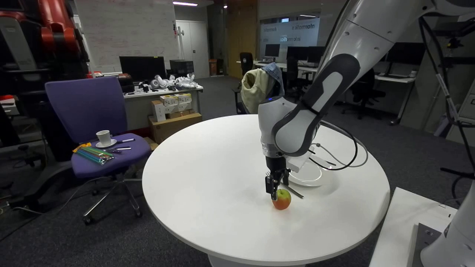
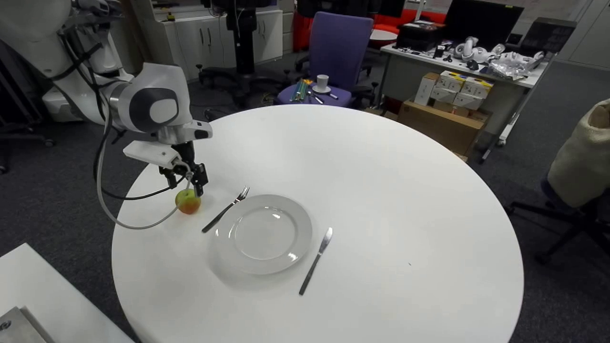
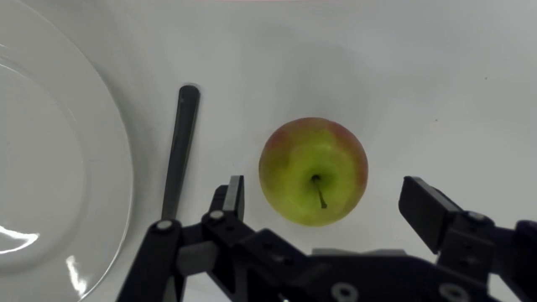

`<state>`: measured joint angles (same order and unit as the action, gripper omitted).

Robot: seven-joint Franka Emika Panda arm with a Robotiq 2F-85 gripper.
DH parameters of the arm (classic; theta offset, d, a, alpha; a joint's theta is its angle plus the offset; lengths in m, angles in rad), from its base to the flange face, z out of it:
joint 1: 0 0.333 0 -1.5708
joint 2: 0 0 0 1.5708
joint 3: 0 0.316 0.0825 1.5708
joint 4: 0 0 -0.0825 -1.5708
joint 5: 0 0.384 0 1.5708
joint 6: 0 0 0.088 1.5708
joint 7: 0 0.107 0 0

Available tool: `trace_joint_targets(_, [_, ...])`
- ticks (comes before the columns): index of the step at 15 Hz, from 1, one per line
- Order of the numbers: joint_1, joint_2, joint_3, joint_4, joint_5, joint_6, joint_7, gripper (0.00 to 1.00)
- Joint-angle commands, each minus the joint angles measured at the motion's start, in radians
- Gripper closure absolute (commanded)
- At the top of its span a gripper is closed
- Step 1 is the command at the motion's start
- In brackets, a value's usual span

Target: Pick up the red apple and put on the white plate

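In an exterior view, the red-and-green apple [image 2: 191, 205] is seated near the left edge of the tabletop [image 2: 405, 186] — a fork [image 2: 221, 216] is laid between it and the white dinner plate [image 2: 266, 234]. In the wrist view, the apple is framed by the widely spread gripper [image 3: 325, 195].

"informatics" as I make it out, repeated in blurred lettering across the glass panel [image 1: 290, 32] in an exterior view, print on white boxes [image 1: 177, 105] too small for me

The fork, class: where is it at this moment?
In an exterior view, the fork lies on the table left of the white plate, between it and the red apple.
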<state>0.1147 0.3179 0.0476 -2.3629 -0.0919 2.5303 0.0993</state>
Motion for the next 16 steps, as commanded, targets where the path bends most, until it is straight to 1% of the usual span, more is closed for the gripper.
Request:
trace_joint_targets(1, [0.020, 0.002, -0.013, -0.013, -0.037, 0.038, 0.030, 0.00])
trace_joint_targets(16, [0.040, 0.046, -0.025, -0.012, -0.081, 0.044, 0.030, 0.00])
